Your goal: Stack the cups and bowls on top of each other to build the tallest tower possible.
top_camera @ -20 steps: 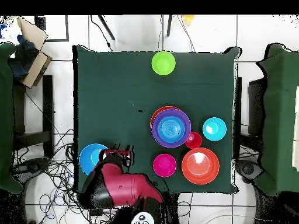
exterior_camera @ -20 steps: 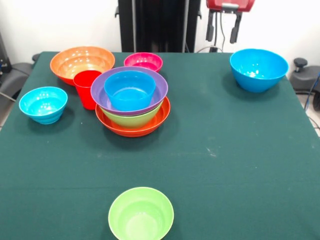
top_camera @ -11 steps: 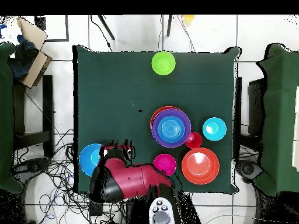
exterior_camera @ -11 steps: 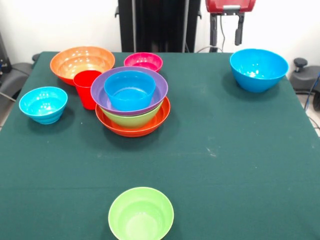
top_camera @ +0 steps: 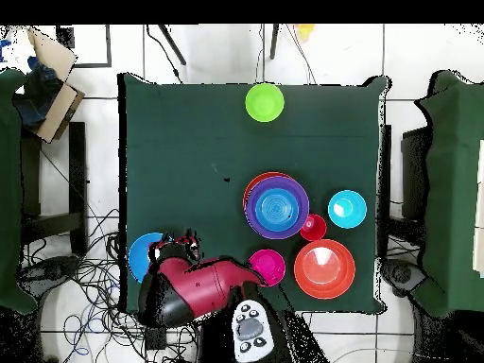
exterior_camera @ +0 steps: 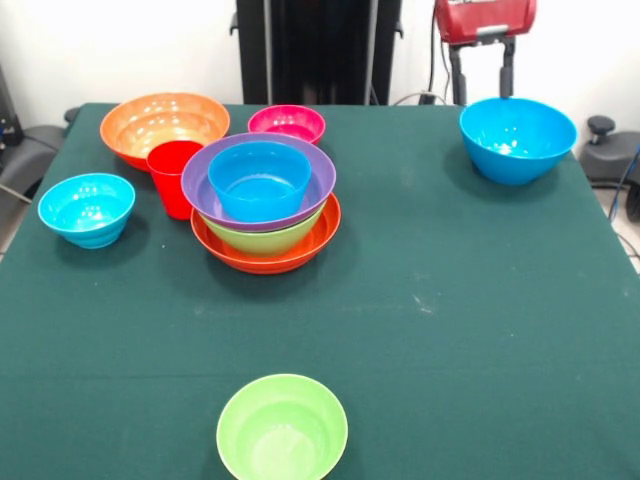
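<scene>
Now shifted sideways to hang above the left edge of the lone blue bowl (exterior_camera: 518, 138), gripper (exterior_camera: 483, 72) open and empty, likely lining up that bowl for the tower (exterior_camera: 265, 203), four deep mid-table beside the red cup (exterior_camera: 174, 177).

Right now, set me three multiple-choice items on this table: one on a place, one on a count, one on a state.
1. Where does the red cup stand?
A. inside the tower
B. on the cloth beside the tower
C. in the green bowl

2. How many bowls make up the tower?
A. two
B. four
C. six

3. How is the gripper?
A. open above the far blue bowl
B. shut on the cup
C. resting in the tower

Key: 1 B, the cup sits on the table next to the stack. 2 B, orange, green, purple and blue are nested. 3 A, its two fingers hang apart, holding nothing.
</scene>
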Available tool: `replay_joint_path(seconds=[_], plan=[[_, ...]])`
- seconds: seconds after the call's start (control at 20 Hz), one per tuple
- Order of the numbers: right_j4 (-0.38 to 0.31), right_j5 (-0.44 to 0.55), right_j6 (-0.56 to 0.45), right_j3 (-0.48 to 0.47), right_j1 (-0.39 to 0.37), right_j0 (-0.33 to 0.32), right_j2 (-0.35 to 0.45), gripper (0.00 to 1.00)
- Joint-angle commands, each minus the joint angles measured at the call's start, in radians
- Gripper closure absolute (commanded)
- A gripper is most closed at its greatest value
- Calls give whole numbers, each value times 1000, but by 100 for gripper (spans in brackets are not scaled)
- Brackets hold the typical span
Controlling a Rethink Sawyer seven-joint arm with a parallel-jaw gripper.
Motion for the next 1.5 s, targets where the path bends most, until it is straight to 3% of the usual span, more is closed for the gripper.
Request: replay_joint_path(seconds=[0.05,0.3,0.65,1.15,1.5], plan=[[-101,-60,59,14,95,-18,125,0],[-112,-127,62,-61,210,60,37,0],[-67,-228,66,-157,373,197,-138,0],[-16,-319,73,-249,506,267,-240,0],[4,-338,82,-298,551,285,-266,0]])
